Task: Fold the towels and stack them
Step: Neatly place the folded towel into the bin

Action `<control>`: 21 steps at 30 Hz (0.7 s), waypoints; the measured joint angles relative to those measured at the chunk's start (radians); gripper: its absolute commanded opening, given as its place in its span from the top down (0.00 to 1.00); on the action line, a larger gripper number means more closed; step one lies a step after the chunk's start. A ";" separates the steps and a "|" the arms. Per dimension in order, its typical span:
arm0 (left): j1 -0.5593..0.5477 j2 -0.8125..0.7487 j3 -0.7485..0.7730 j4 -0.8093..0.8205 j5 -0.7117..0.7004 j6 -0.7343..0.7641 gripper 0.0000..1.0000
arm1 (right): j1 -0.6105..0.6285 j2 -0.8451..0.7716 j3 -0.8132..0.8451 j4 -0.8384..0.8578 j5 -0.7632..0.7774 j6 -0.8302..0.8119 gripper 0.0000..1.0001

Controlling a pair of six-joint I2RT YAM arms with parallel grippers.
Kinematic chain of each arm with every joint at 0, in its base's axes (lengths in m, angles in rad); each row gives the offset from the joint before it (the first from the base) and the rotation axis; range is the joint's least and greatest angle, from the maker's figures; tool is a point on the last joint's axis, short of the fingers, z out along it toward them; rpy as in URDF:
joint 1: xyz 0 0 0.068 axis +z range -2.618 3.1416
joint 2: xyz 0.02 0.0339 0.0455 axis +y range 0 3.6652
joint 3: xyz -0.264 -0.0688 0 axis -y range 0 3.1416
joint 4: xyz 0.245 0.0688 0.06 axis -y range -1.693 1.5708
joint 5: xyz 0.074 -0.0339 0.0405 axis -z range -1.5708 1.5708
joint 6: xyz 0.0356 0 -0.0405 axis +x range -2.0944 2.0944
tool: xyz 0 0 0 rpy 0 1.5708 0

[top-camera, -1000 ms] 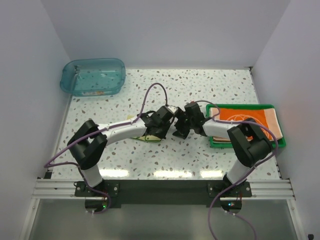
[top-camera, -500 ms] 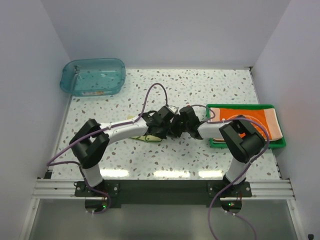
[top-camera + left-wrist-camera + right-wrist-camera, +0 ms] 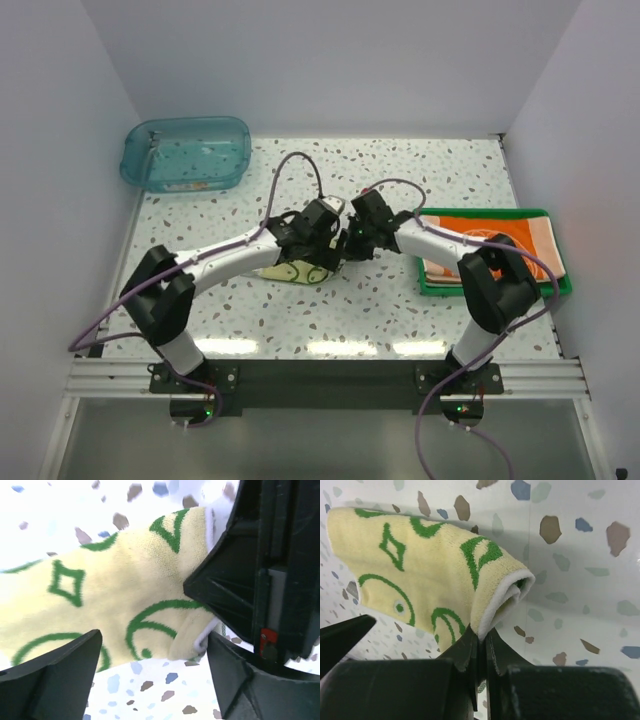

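A folded towel (image 3: 293, 272), pale yellow with a green pattern, lies on the speckled table between the two arms. My right gripper (image 3: 482, 630) is shut on the towel's (image 3: 420, 570) folded white-edged corner, which is lifted slightly off the table. My left gripper (image 3: 150, 675) is open just above the same towel (image 3: 115, 595). From above, the left gripper (image 3: 325, 262) and the right gripper (image 3: 345, 250) nearly touch. An orange towel (image 3: 490, 232) lies in the green tray (image 3: 560, 285).
A teal plastic bin (image 3: 185, 152) stands at the far left corner. The green tray sits at the right edge beside the right arm. White walls close in the table on three sides. The right gripper's black body (image 3: 265, 570) fills the right of the left wrist view.
My left gripper has opened and let go of the yellow-green towel. My right gripper has shut on the towel's corner. The left gripper has shifted slightly toward the far side.
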 measured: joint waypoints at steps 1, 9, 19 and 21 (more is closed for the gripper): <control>0.009 -0.024 0.000 0.002 0.003 0.004 0.02 | -0.001 0.000 0.037 -0.047 0.019 -0.046 1.00; 0.200 -0.248 -0.055 0.046 -0.006 0.048 0.00 | -0.055 -0.087 0.231 -0.452 0.220 -0.368 1.00; 0.382 -0.302 -0.191 0.029 -0.171 0.133 0.00 | -0.177 -0.166 0.418 -0.758 0.618 -0.699 1.00; 0.383 -0.312 -0.204 0.039 -0.189 0.140 0.00 | -0.215 -0.169 0.418 -0.781 0.684 -0.742 1.00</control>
